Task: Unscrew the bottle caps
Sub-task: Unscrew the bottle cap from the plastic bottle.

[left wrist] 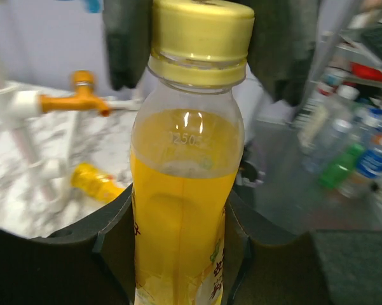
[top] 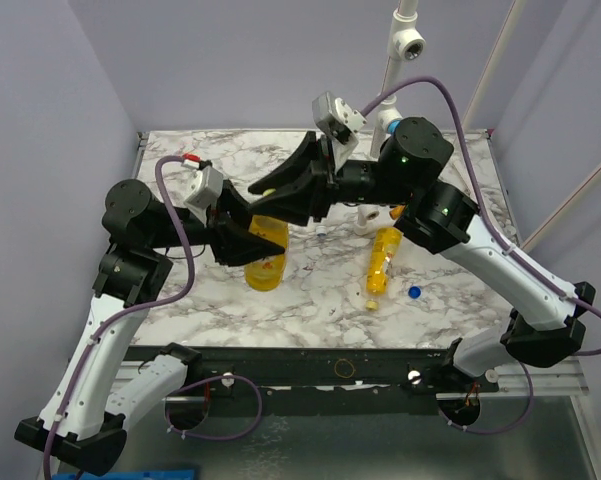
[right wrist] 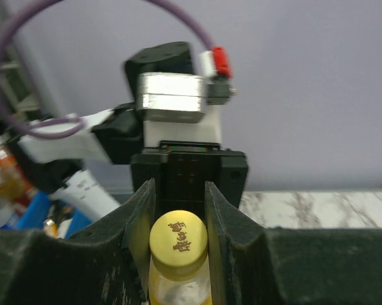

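Orange-filled bottle with its yellow cap on.
The left gripper clasped the bottle's body from the left; the right gripper, reaching from the right, pinched the cap.

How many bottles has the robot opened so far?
One looks done: a blue cap lies loose on the table. Right now the left tool grips a yellow bottle around its body, and the right tool is shut on its yellow cap, which sits on the neck. A second bottle, also yellow, lies on its side waiting; I cannot tell if its cap is on.
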Motion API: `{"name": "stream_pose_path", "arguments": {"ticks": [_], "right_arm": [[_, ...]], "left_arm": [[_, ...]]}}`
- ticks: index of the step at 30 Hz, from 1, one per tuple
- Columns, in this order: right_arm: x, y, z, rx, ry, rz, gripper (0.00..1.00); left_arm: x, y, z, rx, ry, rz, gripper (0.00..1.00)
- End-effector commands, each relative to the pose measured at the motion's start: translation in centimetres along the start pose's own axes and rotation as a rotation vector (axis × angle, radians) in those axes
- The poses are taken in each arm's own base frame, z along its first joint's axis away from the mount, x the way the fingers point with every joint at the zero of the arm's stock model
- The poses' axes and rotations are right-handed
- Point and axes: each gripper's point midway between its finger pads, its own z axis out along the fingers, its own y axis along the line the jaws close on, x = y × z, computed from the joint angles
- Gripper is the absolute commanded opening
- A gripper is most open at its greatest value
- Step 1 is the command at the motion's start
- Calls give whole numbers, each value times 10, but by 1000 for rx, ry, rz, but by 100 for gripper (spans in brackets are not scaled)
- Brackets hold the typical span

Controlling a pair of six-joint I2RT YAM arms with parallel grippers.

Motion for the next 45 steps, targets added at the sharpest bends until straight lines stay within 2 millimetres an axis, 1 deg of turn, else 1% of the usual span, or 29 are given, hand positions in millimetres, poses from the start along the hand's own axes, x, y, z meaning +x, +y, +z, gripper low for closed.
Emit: {"name": "stream_pose_path", "arguments": {"ticks": [1, 2, 4, 6, 7, 8, 9, 10, 11, 13, 14, 15, 18, 19, 20, 21, 22, 23, 27, 31, 33, 36, 39, 40, 42, 45], "right_arm": [[-10, 97, -30, -545, -12, -86, 0], [-9, 104, -34, -592, -2, -82, 1], [-8, 110, -40, -632, 8, -78, 1], [-9, 109, -41, -617, 2, -84, 1], [-11, 105, -38, -578, -6, -87, 1], [-16, 96, -34, -507, -23, -91, 1], [-22, 80, -27, -393, -45, -90, 10], [-28, 62, -21, -276, -68, -84, 26], [-36, 36, -17, -122, -98, -74, 40], [-44, -5, -16, 118, -129, -55, 51], [-45, -19, -17, 195, -132, -51, 59], [-43, -35, -19, 280, -126, -38, 62], [-33, -62, -19, 424, -77, -2, 66], [-32, -68, -18, 451, -67, 3, 66], [-26, -75, -17, 481, -47, 10, 66], [-25, -78, -16, 494, -37, 15, 66], [-21, -87, -16, 538, -22, 17, 66], [-18, -91, -14, 553, -12, 19, 65], [-11, -94, -4, 542, 13, 35, 60], [-3, -94, 5, 517, 32, 55, 59], [1, -88, 11, 473, 38, 66, 59], [5, -87, 15, 458, 38, 79, 59], [11, -89, 18, 455, 47, 90, 57], [13, -87, 19, 449, 48, 96, 57], [15, -85, 21, 433, 51, 105, 61], [14, -83, 20, 421, 41, 108, 61]], "left_arm": [[3, -58, -9, 290, 83, -130, 0], [3, -59, -9, 294, 84, -129, 0], [4, -59, -9, 296, 84, -128, 0], [5, -56, -8, 286, 79, -118, 0], [5, -54, -7, 277, 74, -106, 0], [5, -50, -6, 258, 65, -90, 0], [6, -45, -5, 232, 54, -76, 0], [5, -36, -2, 186, 36, -56, 0], [3, -25, 0, 126, 20, -41, 0], [0, -3, 2, 3, -11, -1, 0], [-2, 8, 2, -56, -21, 28, 0], [-4, 21, 1, -127, -31, 47, 0], [-10, 57, -7, -330, -54, 95, 0], [-11, 64, -10, -368, -53, 109, 0], [-11, 70, -12, -402, -54, 116, 0], [-12, 74, -14, -426, -55, 124, 0], [-11, 77, -15, -443, -54, 125, 0], [-11, 78, -15, -449, -52, 130, 0], [-9, 81, -17, -465, -48, 133, 0], [-10, 84, -19, -485, -48, 136, 0], [-10, 85, -19, -490, -48, 135, 0], [-9, 86, -19, -494, -44, 128, 0], [-10, 85, -19, -494, -46, 129, 0], [-9, 85, -19, -494, -45, 128, 0], [-10, 85, -20, -495, -47, 129, 0], [-8, 85, -20, -496, -45, 125, 0]]}}
